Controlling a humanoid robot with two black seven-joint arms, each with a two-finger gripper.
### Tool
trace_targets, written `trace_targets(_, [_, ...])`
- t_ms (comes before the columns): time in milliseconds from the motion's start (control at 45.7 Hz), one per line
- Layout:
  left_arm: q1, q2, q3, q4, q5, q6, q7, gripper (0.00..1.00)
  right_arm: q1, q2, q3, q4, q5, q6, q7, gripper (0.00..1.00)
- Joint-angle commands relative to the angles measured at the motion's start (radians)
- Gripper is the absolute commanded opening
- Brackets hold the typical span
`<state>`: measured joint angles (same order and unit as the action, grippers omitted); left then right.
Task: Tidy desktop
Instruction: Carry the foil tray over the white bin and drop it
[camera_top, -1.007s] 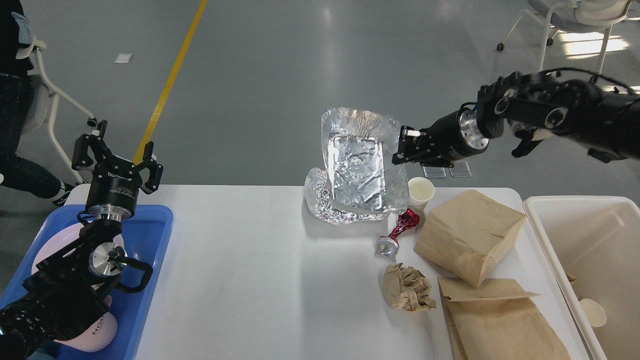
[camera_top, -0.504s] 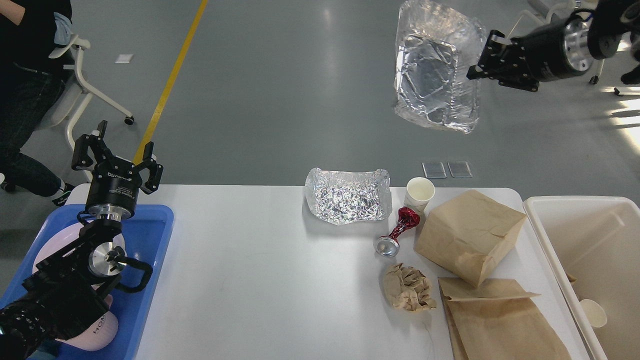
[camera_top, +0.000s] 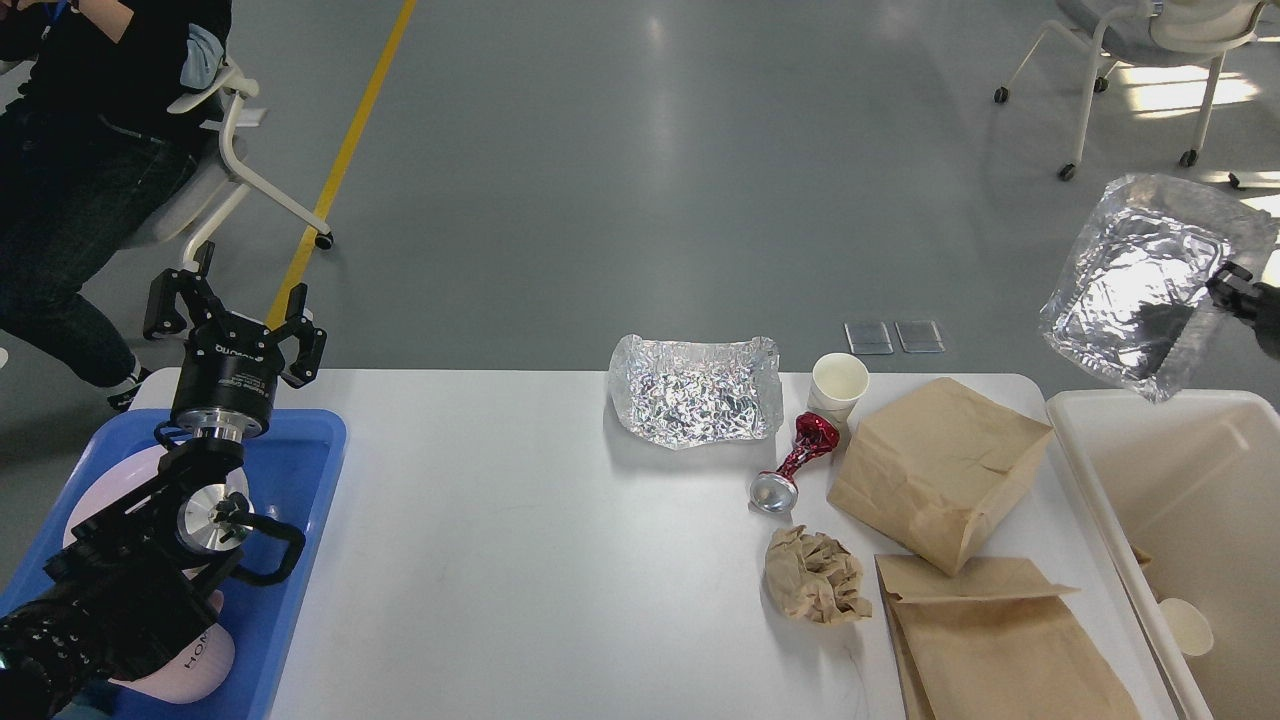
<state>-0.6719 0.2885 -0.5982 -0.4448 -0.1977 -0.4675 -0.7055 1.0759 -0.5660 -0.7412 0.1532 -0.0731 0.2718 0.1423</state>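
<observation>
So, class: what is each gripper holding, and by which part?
The right gripper holds the foil tray by its right rim, above the bin. The left gripper is open, holding nothing.

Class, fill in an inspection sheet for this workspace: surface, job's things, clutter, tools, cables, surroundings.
Surface: white desktop, left part bare.
Job's things: foil tray held above cream bin.
Clutter: foil sheet, paper cup, crushed red can, crumpled paper, two brown bags.
Tools: left tool open over blue tray; right tool mostly out of frame.
Cables: short black one at left tool's wrist.
Surroundings: chairs, seated person.
</observation>
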Motion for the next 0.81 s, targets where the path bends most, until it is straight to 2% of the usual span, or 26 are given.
trace_targets(0, [0.0, 0.0, 0.0, 0.0, -0.002, 0.0, 0.0, 0.96, -0.106, -0.014, 0.0, -0.003, 0.006, -0.091, -0.001, 0.0])
trace_targets(263, [0.0, 0.0, 0.0, 0.0, -0.002, 0.0, 0.0, 0.97, -0.335, -0.012, -0.015, -0.047, 0.006, -0.263, 0.0, 0.0])
trace_targets(285, [0.0, 0.0, 0.0, 0.0, 0.0, 0.0, 0.0, 0.97, -0.349, -0.011, -0.015, -0.05, 0.006, -0.272, 0.0, 0.05])
trace_targets(394, [0.0, 0.0, 0.0, 0.0, 0.0, 0.001, 0.0, 0.97, -0.375, -0.009, -0.015, -0.052, 0.006, -0.287, 0.0, 0.41])
trace_targets(438, [0.0, 0.0, 0.0, 0.0, 0.0, 0.0, 0.0, 0.97, -0.373, -0.009, -0.006, -0.05, 0.007, -0.289, 0.0, 0.66])
trace_targets(482, [0.0, 0.0, 0.0, 0.0, 0.0, 0.001, -0.002, 0.97, -0.373, -0.008, -0.001, -0.05, 0.007, -0.295, 0.002, 0.98])
trace_targets(788, [0.0, 0.0, 0.0, 0.0, -0.002, 0.0, 0.0, 0.97, -0.341, -0.006, 0.002, -0.034, 0.009, -0.281, 0.005, 1.0])
